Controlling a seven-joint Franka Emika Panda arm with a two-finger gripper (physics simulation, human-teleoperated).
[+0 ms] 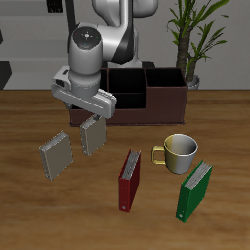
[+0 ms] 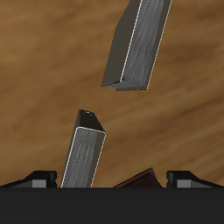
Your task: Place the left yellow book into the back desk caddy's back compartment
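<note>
The left yellow book [image 1: 94, 135], a thin grey-tan hardcover, stands on edge on the wooden table. It also shows in the wrist view [image 2: 87, 156]. My gripper [image 1: 87, 114] hovers just above it, jaws wide apart and holding nothing; in the wrist view my gripper [image 2: 112, 181] has one fingertip on each side of the book, apart from it. The second grey-tan book [image 1: 56, 154] stands a little nearer the table's front edge and shows in the wrist view too [image 2: 136, 44]. The back desk caddy [image 1: 164, 96], a dark-brown box, sits farther back, partly hidden by my arm.
A red book [image 1: 130, 181] stands nearer the front edge. A pale mug [image 1: 181, 152] and a green book [image 1: 193, 190] stand beside it. A potted plant [image 1: 195, 39] is behind the caddy.
</note>
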